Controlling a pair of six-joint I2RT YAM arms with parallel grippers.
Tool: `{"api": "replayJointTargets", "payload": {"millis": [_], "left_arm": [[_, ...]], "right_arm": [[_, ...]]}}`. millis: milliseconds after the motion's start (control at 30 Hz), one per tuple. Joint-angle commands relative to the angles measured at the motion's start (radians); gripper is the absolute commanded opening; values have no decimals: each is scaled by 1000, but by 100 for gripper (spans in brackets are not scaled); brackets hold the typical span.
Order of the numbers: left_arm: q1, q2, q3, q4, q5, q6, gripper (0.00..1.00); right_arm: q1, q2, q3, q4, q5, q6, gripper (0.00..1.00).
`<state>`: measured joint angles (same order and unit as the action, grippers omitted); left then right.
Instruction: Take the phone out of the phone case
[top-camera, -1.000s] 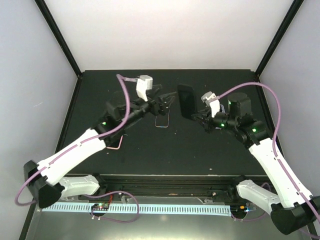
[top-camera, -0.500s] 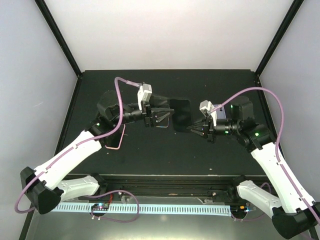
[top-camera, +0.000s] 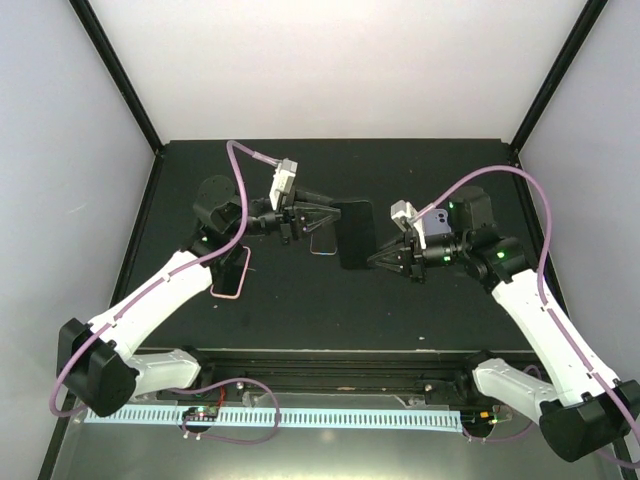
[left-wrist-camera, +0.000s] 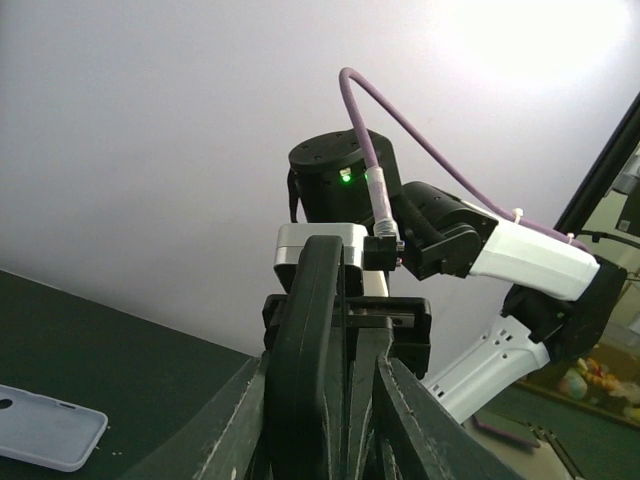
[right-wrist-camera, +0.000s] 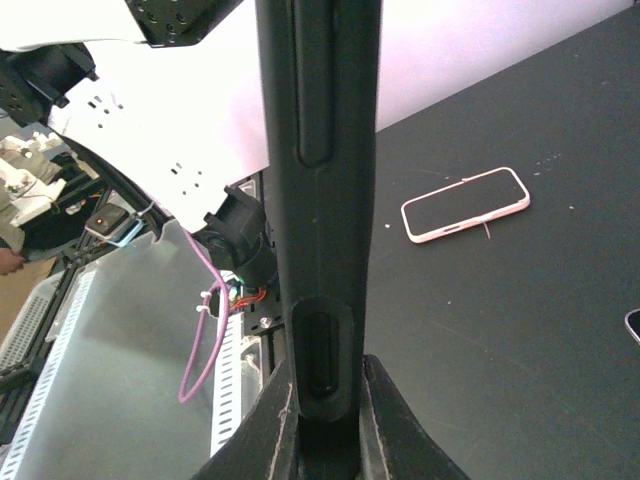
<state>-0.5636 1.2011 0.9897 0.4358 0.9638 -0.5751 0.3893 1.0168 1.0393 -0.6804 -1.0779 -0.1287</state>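
A black phone case (top-camera: 355, 232) hangs above the table's middle, held between both arms. I cannot tell the phone inside it apart from the case. My right gripper (top-camera: 380, 257) is shut on the case's near right edge. In the right wrist view that edge (right-wrist-camera: 322, 200), with its button cut-outs, runs upright between the fingers (right-wrist-camera: 262, 430). My left gripper (top-camera: 322, 213) meets the case's left edge. In the left wrist view the case's rounded edge (left-wrist-camera: 305, 340) sits between the two narrowed fingers (left-wrist-camera: 215, 425), and the left finger presses against it.
A pink-cased phone (top-camera: 230, 272) (right-wrist-camera: 465, 205) lies flat on the black table left of centre. A clear case (top-camera: 322, 243) lies under the held one. A pale grey case (left-wrist-camera: 50, 435) rests on the table at the lower left of the left wrist view.
My left gripper has swung in toward the black case and narrowed its jaws round the left edge. The right arm has carried the case down and left, toward the table's middle.
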Motion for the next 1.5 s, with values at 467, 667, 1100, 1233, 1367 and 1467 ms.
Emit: {"api": "replayJointTargets", "payload": {"millis": [467,667,1100,1233,1367,1467], "left_arm": [[-11,30,14,72,82,-65,40],[-14,33,19,56,80,-58,30],[-13,24,26,-33,88,-29,4],[-11,-2,23,-54,118,8,2],[-10,-19,8,-21,155,15,1],[-10,-16,3,26,190,-10,2]], "right_arm": [[0,52,59,104,-100,115,1],[2,86,74,120,-113,138,1],[13,79,137,-82,-53,-88,3],[14,40,176,-261,13,-311,26],[15,0,176,-379,85,-498,49],[32,-27,182,-393,162,-526,56]]}}
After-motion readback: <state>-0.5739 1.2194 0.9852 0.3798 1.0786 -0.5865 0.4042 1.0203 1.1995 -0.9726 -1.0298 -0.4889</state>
